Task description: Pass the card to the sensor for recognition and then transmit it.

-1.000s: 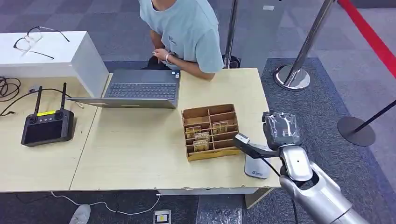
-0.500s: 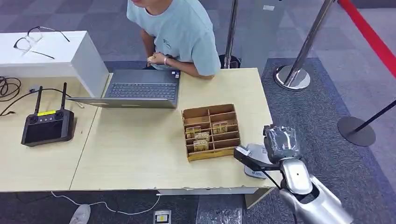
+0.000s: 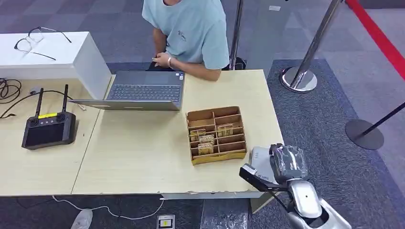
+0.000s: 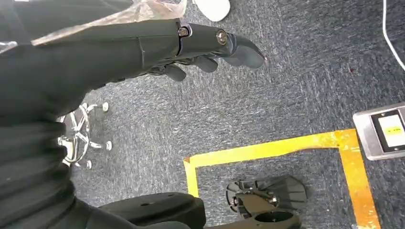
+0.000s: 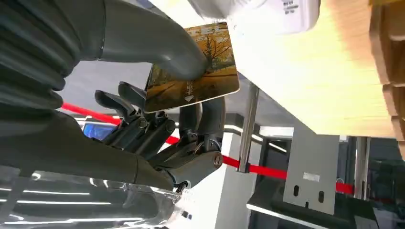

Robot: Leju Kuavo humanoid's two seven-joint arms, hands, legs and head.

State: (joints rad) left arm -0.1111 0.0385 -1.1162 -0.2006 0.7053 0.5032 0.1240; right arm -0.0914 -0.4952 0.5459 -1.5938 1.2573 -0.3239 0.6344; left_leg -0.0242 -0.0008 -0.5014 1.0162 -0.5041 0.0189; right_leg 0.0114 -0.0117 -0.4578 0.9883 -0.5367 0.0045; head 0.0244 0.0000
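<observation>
My right hand [image 3: 288, 163], wrapped in clear plastic, hovers at the table's right front corner, partly over the white sensor pad [image 3: 260, 160]. In the right wrist view the thumb and fingers pinch a card [image 5: 193, 71] printed with an autumn-tree picture; I cannot tell whether the card touches the sensor pad [image 5: 267, 9]. A wooden divided box [image 3: 217, 134] with several more cards stands just left of the sensor. My left hand [image 4: 205, 45] hangs over the carpet, fingers loosely extended, holding nothing.
A person in a light blue shirt [image 3: 191, 33] sits behind the table at an open laptop [image 3: 143, 90]. A black controller [image 3: 47, 128] lies at the left, beside a white box [image 3: 52, 57] with glasses. Metal stanchions [image 3: 301, 78] stand at the right.
My right hand has come down with the card toward the sensor. The person has shifted a little.
</observation>
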